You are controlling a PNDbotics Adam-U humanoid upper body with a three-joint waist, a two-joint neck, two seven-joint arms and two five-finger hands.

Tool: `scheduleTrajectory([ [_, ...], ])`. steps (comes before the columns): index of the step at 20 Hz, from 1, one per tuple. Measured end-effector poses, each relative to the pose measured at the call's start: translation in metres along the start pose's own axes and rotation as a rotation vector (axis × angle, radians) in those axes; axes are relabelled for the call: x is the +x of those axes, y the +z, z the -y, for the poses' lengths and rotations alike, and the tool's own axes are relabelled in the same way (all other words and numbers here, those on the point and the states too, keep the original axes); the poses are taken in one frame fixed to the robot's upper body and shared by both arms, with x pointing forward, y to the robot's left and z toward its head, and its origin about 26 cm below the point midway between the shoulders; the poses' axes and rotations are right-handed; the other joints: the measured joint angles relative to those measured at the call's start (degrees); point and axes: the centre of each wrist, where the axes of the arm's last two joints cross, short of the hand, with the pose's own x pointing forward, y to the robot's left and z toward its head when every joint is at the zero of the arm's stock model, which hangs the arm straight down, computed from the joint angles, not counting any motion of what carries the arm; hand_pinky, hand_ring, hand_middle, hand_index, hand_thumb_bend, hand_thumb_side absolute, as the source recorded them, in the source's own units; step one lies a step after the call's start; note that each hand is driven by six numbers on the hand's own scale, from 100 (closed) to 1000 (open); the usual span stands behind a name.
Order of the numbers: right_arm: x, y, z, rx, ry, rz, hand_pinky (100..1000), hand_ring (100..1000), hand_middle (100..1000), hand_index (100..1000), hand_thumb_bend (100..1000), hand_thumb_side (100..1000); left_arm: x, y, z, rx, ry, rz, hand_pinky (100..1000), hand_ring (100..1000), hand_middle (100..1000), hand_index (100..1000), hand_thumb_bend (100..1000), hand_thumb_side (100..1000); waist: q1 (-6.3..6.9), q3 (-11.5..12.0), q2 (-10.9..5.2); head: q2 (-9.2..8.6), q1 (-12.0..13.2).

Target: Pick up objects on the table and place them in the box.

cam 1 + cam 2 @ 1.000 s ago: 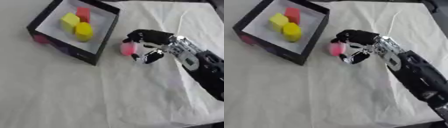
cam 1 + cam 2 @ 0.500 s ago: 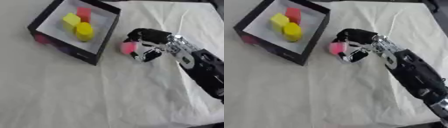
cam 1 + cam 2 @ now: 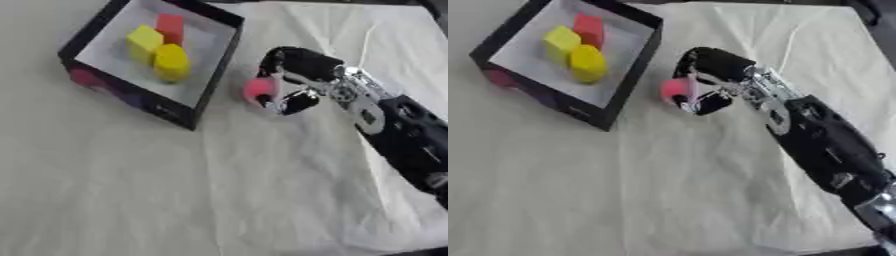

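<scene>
The pink ball (image 3: 258,90) is held in the curled fingers of the right hand (image 3: 297,75), just at 3 o'clock of the box (image 3: 215,65), and should be lifted over the wall before being dropped.

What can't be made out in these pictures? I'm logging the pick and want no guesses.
- Pink object: shape unclear; the right hand curls over it, both views.
- Whether the pink object touches the cloth: hidden beneath the hand.
- Box contents: two yellow pieces and a red one, shapes clear in both views.
- Left hand: in neither view.
- Right arm: cut off by the lower right edge.
</scene>
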Motion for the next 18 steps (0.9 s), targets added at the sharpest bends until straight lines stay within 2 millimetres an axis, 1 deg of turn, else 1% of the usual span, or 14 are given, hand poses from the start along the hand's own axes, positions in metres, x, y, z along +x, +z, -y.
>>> scheduleTrajectory([
  [2,0.001,0.001,-0.002,-0.029,-0.007,0.012,865,748,454,631,100,358,0.0,0.0,0.0,-0.004,0.0,-0.002,765,660,637,736,100,574,0.0,0.0,0.0,0.01,0.0],
  [3,0.001,0.001,-0.003,-0.041,-0.011,0.019,868,749,457,636,100,468,0.0,0.0,0.0,-0.005,0.0,-0.002,765,660,637,736,100,586,0.0,-0.1,0.0,0.01,0.0],
  [4,0.002,0.002,-0.005,-0.048,-0.018,0.025,870,749,457,637,100,338,0.0,0.0,0.0,-0.005,0.0,-0.002,765,660,637,736,100,574,0.0,-0.1,0.0,0.01,0.0],
  [5,0.002,0.003,-0.005,-0.052,-0.025,0.031,870,749,457,637,100,338,0.0,0.0,0.0,-0.005,0.0,-0.002,765,660,637,736,100,574,0.0,-0.2,0.0,0.02,0.0],
  [9,0.003,0.006,0.003,-0.068,-0.044,0.059,877,744,441,624,100,275,0.0,0.0,0.0,-0.007,0.0,-0.003,765,661,636,734,100,574,0.0,-0.2,-0.04,0.02,0.0],
  [10,0.004,0.006,0.007,-0.074,-0.048,0.068,878,742,438,621,100,326,0.0,0.0,0.0,-0.007,0.0,-0.004,765,662,636,734,100,574,0.0,-0.3,-0.06,0.02,0.0],
  [11,0.005,0.006,0.012,-0.081,-0.052,0.078,879,742,436,620,100,259,0.0,0.001,0.0,-0.006,0.0,-0.005,765,662,635,734,100,573,0.0,-0.3,-0.06,0.03,0.0],
  [12,0.005,0.007,0.017,-0.087,-0.055,0.086,881,741,432,617,100,241,0.0,0.001,0.0,-0.006,0.0,-0.006,765,662,636,734,100,573,0.0,-0.3,-0.06,0.04,0.0],
  [14,0.006,0.008,0.028,-0.105,-0.055,0.103,883,741,427,614,100,218,0.0,0.001,0.0,-0.005,0.0,-0.006,765,662,636,734,100,573,0.0,-0.3,-0.07,0.06,0.0],
  [17,0.008,0.006,0.051,-0.148,-0.039,0.138,883,741,427,615,100,213,0.0,0.002,0.0,-0.004,0.0,-0.006,764,662,636,734,100,573,0.0,-0.3,-0.09,0.09,0.1],
  [18,0.009,0.006,0.057,-0.157,-0.038,0.144,883,740,424,614,100,187,0.0,0.002,0.0,-0.004,0.0,-0.006,764,662,636,734,100,572,0.0,-0.3,-0.12,0.1,0.1],
])
